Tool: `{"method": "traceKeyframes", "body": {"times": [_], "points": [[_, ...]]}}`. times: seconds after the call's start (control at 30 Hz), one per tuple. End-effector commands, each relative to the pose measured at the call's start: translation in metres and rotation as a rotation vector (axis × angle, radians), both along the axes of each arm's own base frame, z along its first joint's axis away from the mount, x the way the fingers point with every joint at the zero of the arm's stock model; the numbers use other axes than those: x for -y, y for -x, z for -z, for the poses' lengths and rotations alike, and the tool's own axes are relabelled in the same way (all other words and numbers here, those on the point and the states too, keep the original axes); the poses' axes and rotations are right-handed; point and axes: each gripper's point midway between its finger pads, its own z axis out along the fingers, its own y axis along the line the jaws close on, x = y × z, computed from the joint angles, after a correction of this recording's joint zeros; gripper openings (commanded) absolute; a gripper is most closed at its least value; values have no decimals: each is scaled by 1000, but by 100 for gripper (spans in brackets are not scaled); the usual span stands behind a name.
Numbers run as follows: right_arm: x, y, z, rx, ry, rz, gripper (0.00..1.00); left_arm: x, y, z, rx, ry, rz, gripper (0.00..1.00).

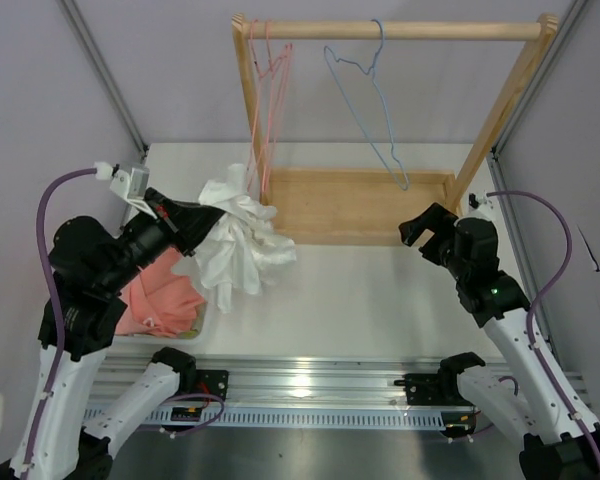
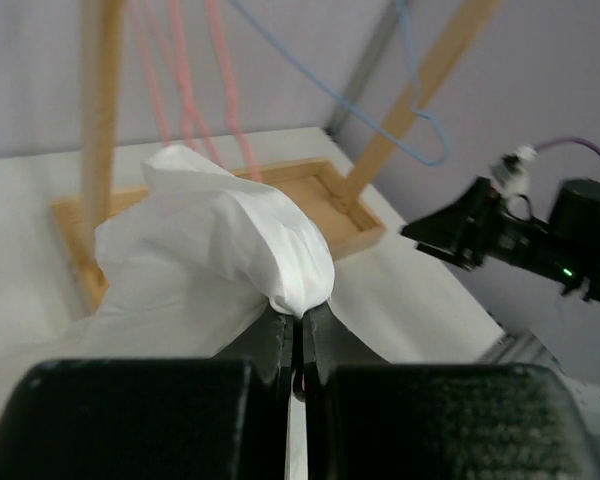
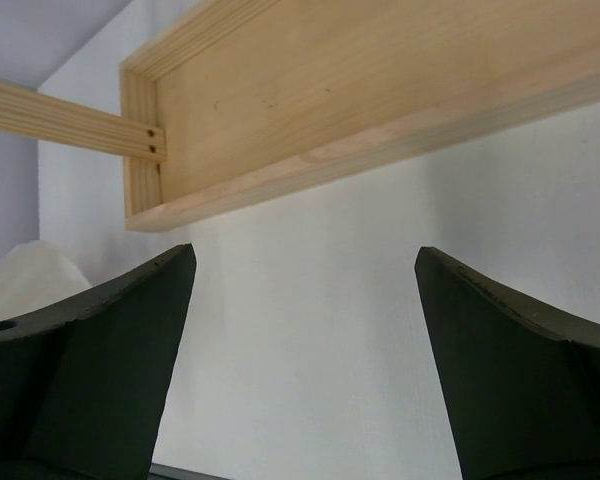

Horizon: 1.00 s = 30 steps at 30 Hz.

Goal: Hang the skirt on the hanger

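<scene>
Skirt (image 1: 238, 245) is gripped in a white, crinkled bunch by the left gripper (image 2: 300, 318), clamped on it. The right gripper (image 1: 417, 228) is spread open.

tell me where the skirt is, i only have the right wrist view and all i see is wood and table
Observer: The skirt is pinched in the left tool, which is shut on it. It hangs bunched near the left post of the rack.
Operator: is the blue hanger on the rack
Observer: Yes, the hanger hangs by its hook from the top bar, to the right of the pink hangers.
Operator: anything else on the table
Observer: A salmon-pink cloth lies crumpled at the left side, under the left arm.
</scene>
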Motion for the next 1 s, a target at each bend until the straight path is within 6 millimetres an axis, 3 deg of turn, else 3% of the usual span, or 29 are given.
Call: {"method": "traceKeyframes", "body": {"times": [0.0, 0.13, 0.23, 0.33, 0.37, 0.47, 0.5, 0.57, 0.6, 0.73, 0.8, 0.97], "points": [[-4, -3, -29, 60, 3, -12, 98, 34, 28, -43, 192, 27, 237, 0], [-13, -2, -42, 74, -7, -47, 96, 51, 30, -60, 220, 42, 303, 0], [-21, 2, -50, 79, -9, -78, 96, 65, 15, -56, 193, 47, 288, 0], [-30, 8, -51, 69, -12, -113, 95, 84, -4, -31, 127, 64, 258, 0], [-32, 9, -51, 67, -14, -123, 95, 98, -10, -4, 59, 55, 272, 0], [-37, 15, -44, 46, 1, -139, 94, 115, -20, 7, 41, 95, 245, 0], [-37, 17, -42, 40, 5, -141, 94, 124, -28, 31, -4, 69, 235, 0], [-38, 18, -40, 32, 11, -147, 94, 134, -37, 36, -16, 70, 187, 0], [-36, 18, -38, 24, 18, -139, 94, 142, -48, 48, -50, 52, 160, 0], [-38, 15, -35, 7, 26, -143, 93, 149, -82, 63, -124, 66, 20, 0], [-41, 14, -39, 9, 27, -159, 93, 142, -101, 74, -165, 59, -92, 0], [-68, 17, -34, -22, 18, -243, 85, 146, -129, 90, -251, 31, -235, 0]]}}
